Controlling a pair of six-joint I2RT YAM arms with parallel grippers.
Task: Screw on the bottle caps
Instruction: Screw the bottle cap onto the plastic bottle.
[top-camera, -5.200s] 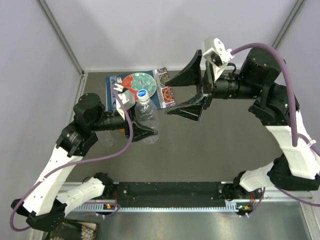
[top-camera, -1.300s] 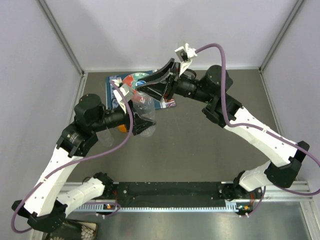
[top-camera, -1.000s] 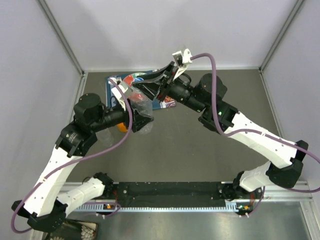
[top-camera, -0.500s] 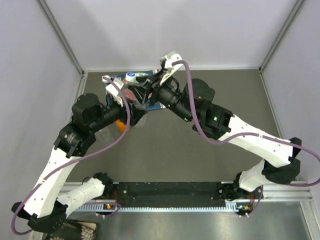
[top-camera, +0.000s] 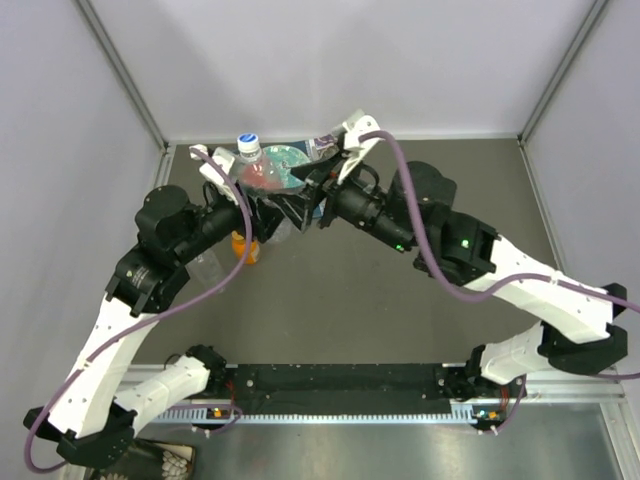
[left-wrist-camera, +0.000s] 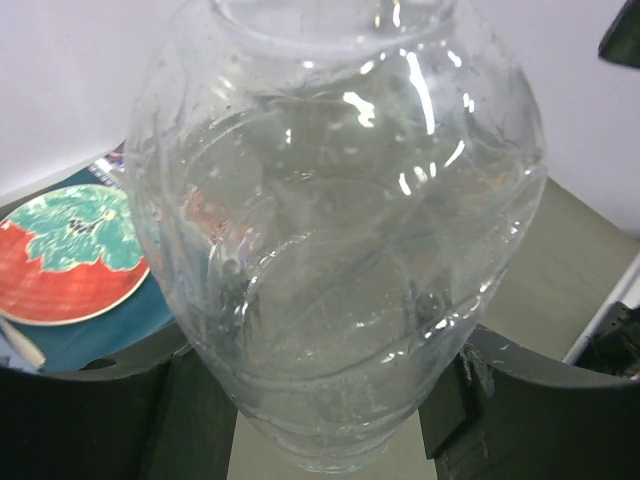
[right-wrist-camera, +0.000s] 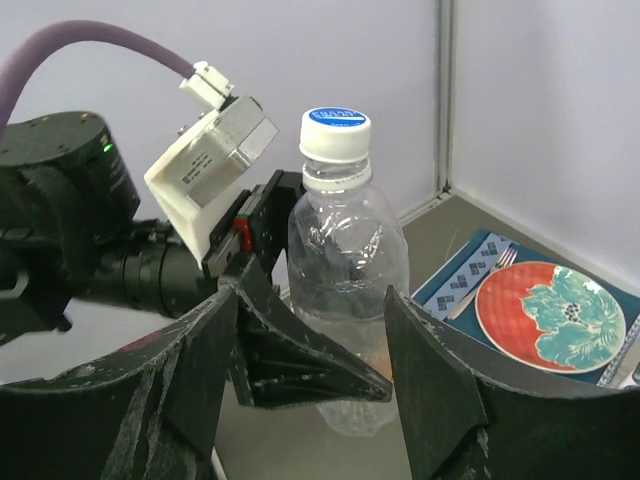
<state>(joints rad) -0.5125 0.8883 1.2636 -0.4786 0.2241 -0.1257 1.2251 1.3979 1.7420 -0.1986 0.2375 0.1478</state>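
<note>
Two clear bottles (right-wrist-camera: 345, 290), one orange bottle (top-camera: 243, 247), one cap (right-wrist-camera: 335, 130), one plate (right-wrist-camera: 550, 315)

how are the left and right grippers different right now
The left gripper is closed on the clear bottle, low on its body; the right gripper stands open and holds nothing. The left gripper presses the bottle from both sides, while the right gripper's fingers are not on the bottle's white cap. Both grippers face the same bottle.

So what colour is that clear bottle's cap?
White round plastic cap, blue top; right wrist view best.
</note>
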